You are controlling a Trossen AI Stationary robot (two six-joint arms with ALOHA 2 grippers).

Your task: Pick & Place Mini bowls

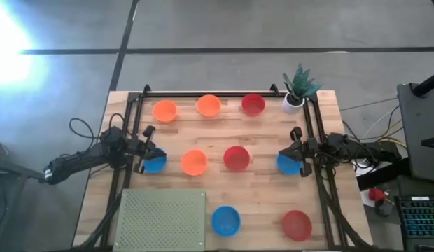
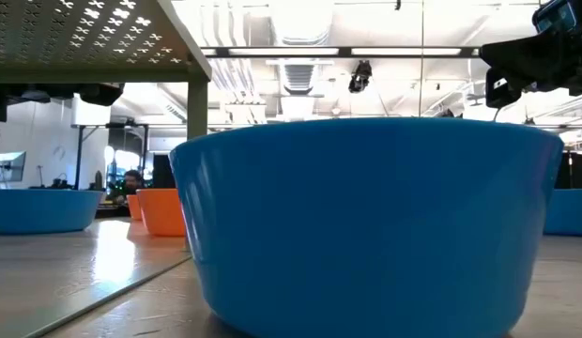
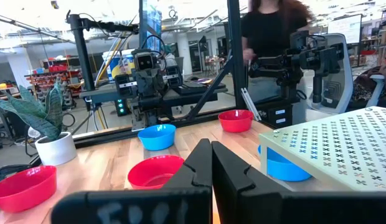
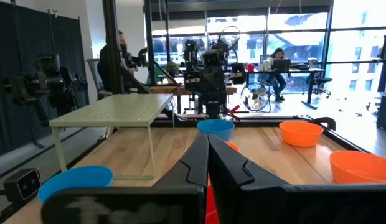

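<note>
Mini bowls lie spread over the wooden table (image 1: 266, 203) in three rough rows, nine in all, and none of them is held. At the left edge the left gripper (image 1: 141, 152) hangs with its two fingers pressed together on nothing, as the left wrist view shows; a blue bowl (image 1: 155, 163) lies directly at its tip, partly under it. Going right along that middle row come an orange bowl (image 1: 194, 162), then a red bowl (image 1: 236, 157), then a second blue bowl (image 1: 288, 164) tucked against the right gripper (image 1: 301, 152), which waits at the right edge facing inward, its fingers likewise closed and empty. The two grippers point at each other across the table, with the orange and red bowls between them.

In the far row, left to right, stand two orange bowls (image 1: 164, 110) (image 1: 208, 106) and a red one (image 1: 253, 104), all well apart from both grippers. Just right of them, at the table's far right corner, is a small white pot with a green plant (image 1: 295, 94).

In the near row a pale green perforated stand (image 1: 161, 218) takes the left corner; right of it lie a third blue bowl (image 1: 225, 220) and a red bowl (image 1: 297, 225). That near blue bowl fills the low view (image 2: 366, 225), standing upright on the wood.
</note>
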